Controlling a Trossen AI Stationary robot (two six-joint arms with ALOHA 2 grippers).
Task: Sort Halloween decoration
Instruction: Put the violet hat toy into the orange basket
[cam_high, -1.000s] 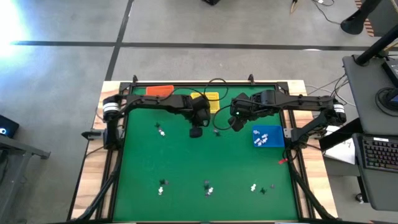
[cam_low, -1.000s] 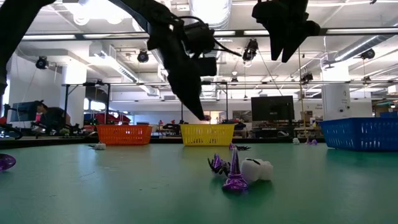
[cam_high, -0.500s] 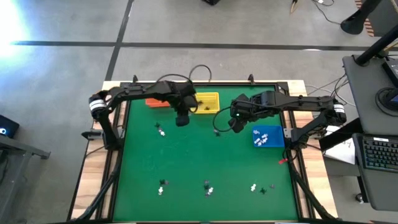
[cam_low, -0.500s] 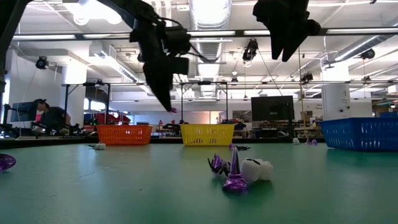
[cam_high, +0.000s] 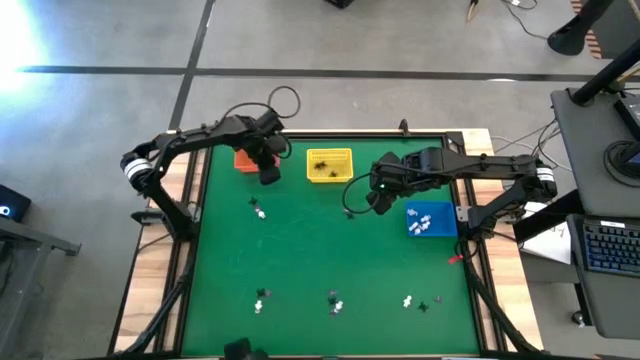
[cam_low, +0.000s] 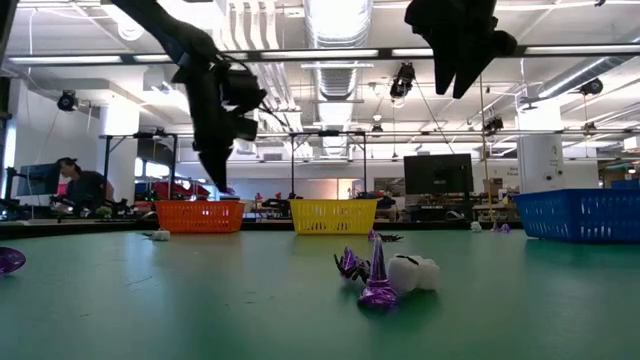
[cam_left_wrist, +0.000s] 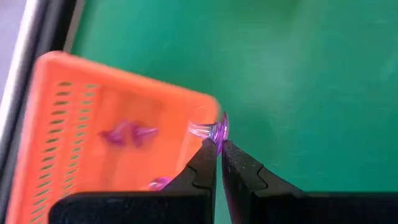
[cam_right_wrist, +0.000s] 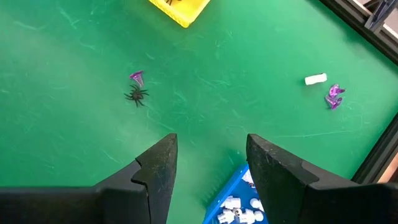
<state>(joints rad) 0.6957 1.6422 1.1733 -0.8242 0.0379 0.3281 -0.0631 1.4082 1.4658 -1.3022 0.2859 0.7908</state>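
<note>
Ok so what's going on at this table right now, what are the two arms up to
The robot is sorting tiny Halloween trinkets into coloured baskets. The left pincer is shut on a purplish trinket and sits at the edge of the orange basket, which already holds a few purplish pieces. The right pincer is open and empty, raised over the green table near the blue basket, with a black spider and another purple piece lying ahead of it. More trinkets remain scattered on the table.

The green table (cam_high: 300, 250) carries orange (cam_high: 243, 160), yellow (cam_high: 329, 165), blue baskets (cam_high: 431, 220) and scattered trinkets (cam_high: 334, 302).
</note>
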